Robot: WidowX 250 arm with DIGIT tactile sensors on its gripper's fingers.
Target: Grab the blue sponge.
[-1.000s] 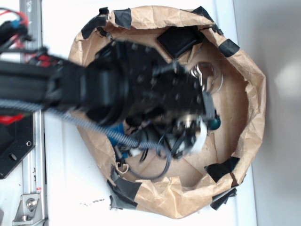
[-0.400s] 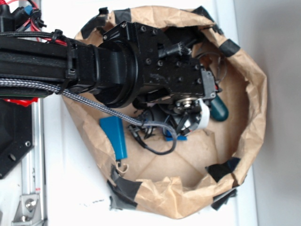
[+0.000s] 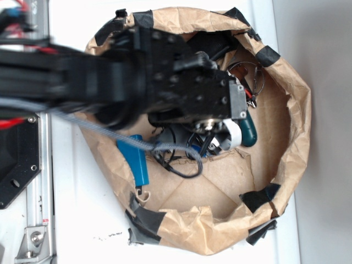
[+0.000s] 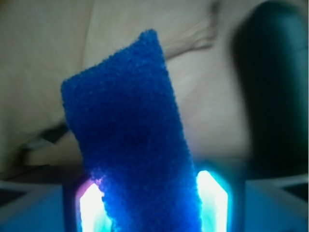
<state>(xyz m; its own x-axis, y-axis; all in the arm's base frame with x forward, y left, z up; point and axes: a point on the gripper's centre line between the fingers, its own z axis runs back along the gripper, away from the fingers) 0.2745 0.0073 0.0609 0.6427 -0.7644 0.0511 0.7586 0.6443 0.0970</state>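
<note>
While the gripper point(image 4: 149, 205) sits clamped on the blue sponge point(image 4: 130, 135), which stands between its glowing pads, the hold looks low on one end; I'd worry the soft foam bends or slides free if the arm swings fast; the dark handle point(image 4: 275, 82) beside it could snag.

On my wrist feed the blue sponge point(image 4: 133, 145) is deep royal blue, rough and speckled — the gripper point(image 4: 152, 203) fingers point(image 4: 212, 200) beside it glow pale cyan. From the exterior view I see the black arm point(image 3: 110, 82), tan brown paper bag point(image 3: 297, 110) patched with black tape point(image 3: 261, 198), a cyan-blue block point(image 3: 136, 159), a dark teal handle point(image 3: 250, 132) — all on a white tabletop point(image 3: 71, 214).
</note>
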